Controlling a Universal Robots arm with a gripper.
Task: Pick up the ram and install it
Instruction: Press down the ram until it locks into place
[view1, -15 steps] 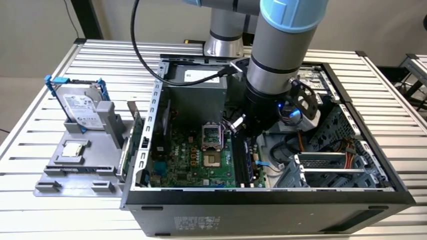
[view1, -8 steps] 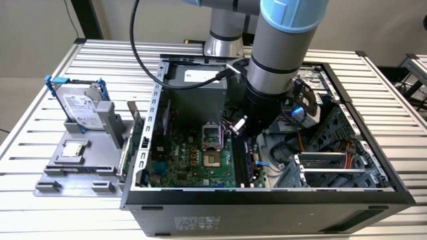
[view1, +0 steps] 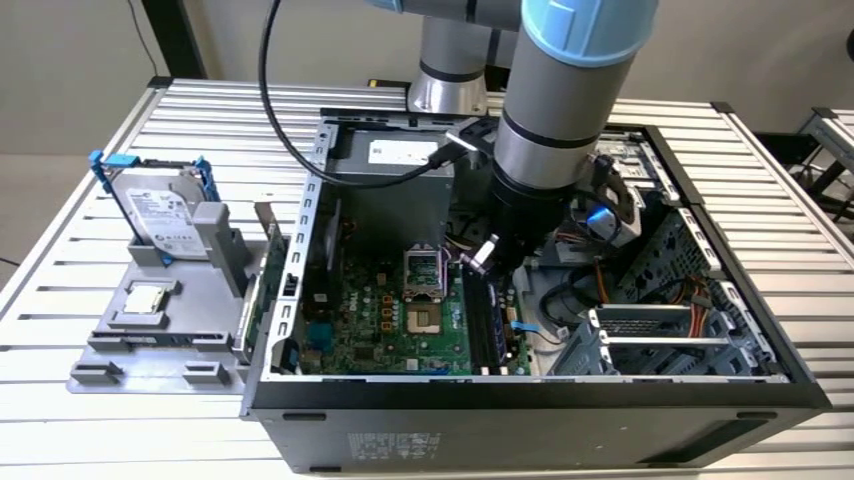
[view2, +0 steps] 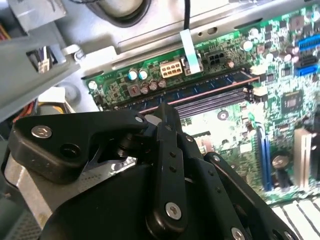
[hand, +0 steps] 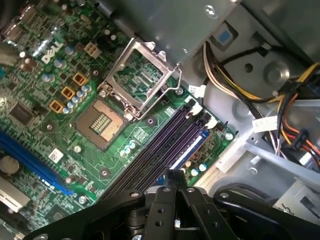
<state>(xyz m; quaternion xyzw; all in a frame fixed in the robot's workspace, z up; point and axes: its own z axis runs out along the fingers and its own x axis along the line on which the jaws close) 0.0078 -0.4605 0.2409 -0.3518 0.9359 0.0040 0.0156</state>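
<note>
RAM (view2: 200, 92) sits lengthwise in its motherboard slot (hand: 165, 145); I hover the gripper (hand: 172, 175) directly above it, fingers clenched, apparently for seating pressure.

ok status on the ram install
tool shut, low over the memory slots. ram in the outer slot, not held. cables off to the side

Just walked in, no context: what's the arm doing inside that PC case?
The arm has its claw lowered into the open computer case, right over the black memory slots beside the empty CPU socket. A dark blue-green ram stick sits along the slot row in the second wrist view; whether it is fully seated cannot be told. The hard drive and processor chip rest on the grey holder outside the case.
</note>
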